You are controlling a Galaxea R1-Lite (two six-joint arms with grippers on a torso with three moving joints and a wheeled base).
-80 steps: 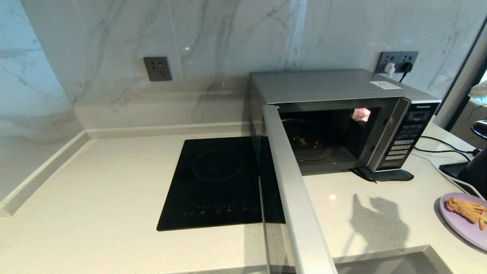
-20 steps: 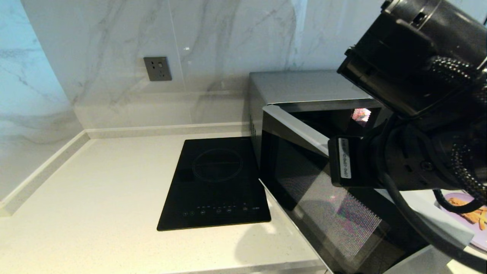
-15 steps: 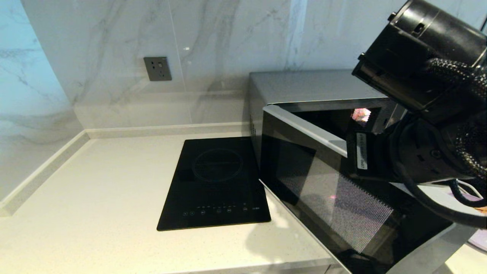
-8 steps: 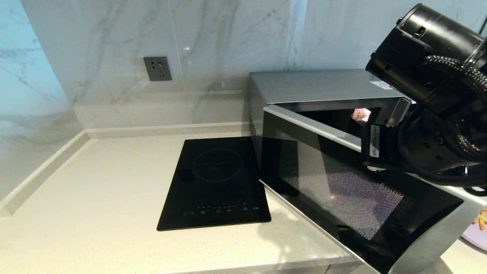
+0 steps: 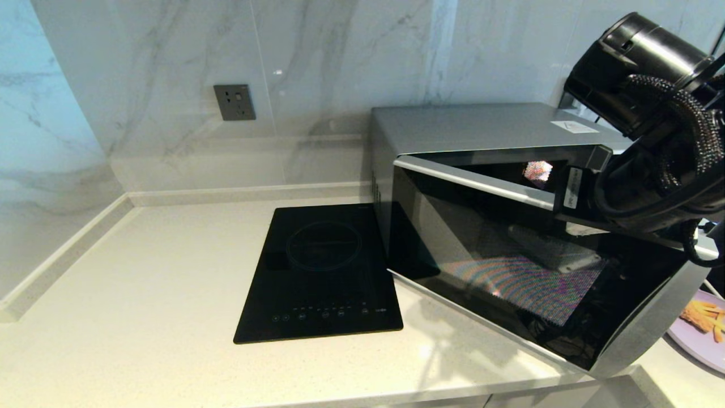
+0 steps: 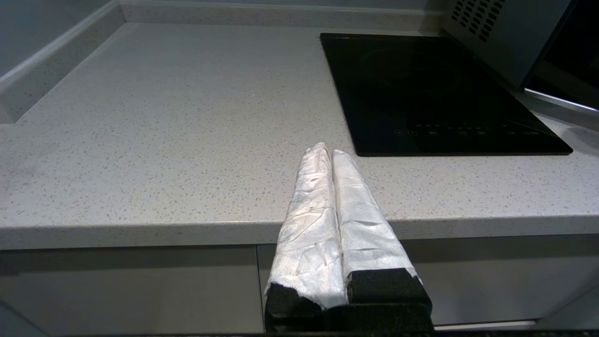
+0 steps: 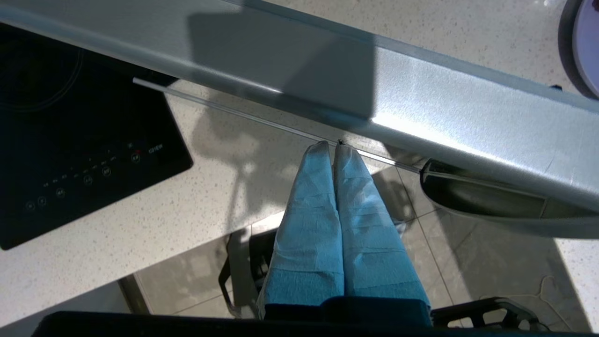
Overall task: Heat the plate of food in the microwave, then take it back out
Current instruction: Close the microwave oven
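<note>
The silver-grey microwave point(image 5: 481, 127) stands at the back right of the counter, and its dark glass door point(image 5: 510, 266) hangs partly open, angled toward me. My right arm point(image 5: 645, 147) reaches over the door's free end. The right gripper point(image 7: 330, 145) is shut with nothing in it, its blue-wrapped tips at the door's silver strip point(image 7: 421, 103). The lavender plate of food point(image 5: 699, 328) lies on the counter right of the microwave, partly hidden behind the door; its rim point(image 7: 590, 42) also shows in the right wrist view. My left gripper point(image 6: 326, 150) is shut and empty at the counter's front edge.
A flat black glass hob point(image 5: 325, 272) is set into the counter left of the microwave. A grey wall socket point(image 5: 234, 102) sits on the marble backsplash. The microwave's vented side point(image 6: 496, 32) rises right beside the hob point(image 6: 435, 89).
The door has swung from wide open toward the microwave and is now roughly half closed. My right arm came into view and moved back and right along with the door.
</note>
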